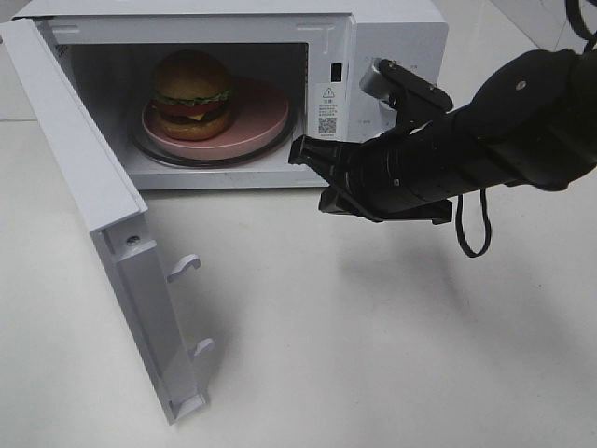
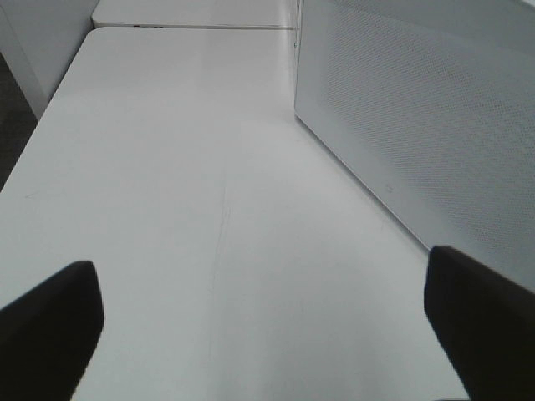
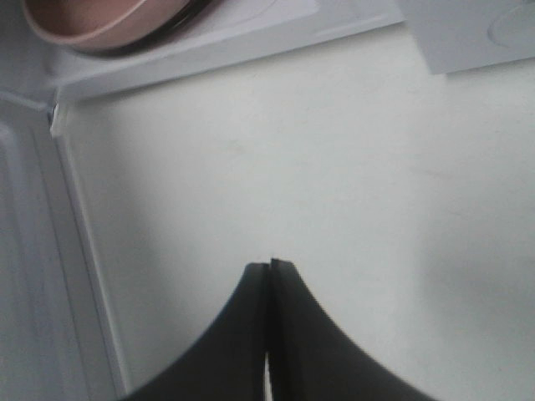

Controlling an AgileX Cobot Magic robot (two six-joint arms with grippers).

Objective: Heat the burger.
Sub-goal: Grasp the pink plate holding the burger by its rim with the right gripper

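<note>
The burger [image 1: 193, 93] stands on a round pink plate [image 1: 259, 119] on the glass turntable inside the open white microwave [image 1: 392, 47]. My right gripper [image 1: 303, 154] hangs shut and empty just outside the oven's opening, right of the plate. In the right wrist view the right gripper [image 3: 268, 266] has its fingers pressed together above the table, with the plate's rim [image 3: 92, 29] beyond them. In the left wrist view my left gripper [image 2: 261, 276] is open, with nothing between its fingers [image 2: 50, 317], over the table beside the microwave's perforated side wall [image 2: 418, 117]. It does not appear in the exterior view.
The microwave door [image 1: 84, 177] is swung wide open toward the table's front left, latch hooks [image 1: 185, 268] sticking out. A white table [image 1: 373, 355] spreads in front. The control panel [image 1: 392, 84] is behind my right arm.
</note>
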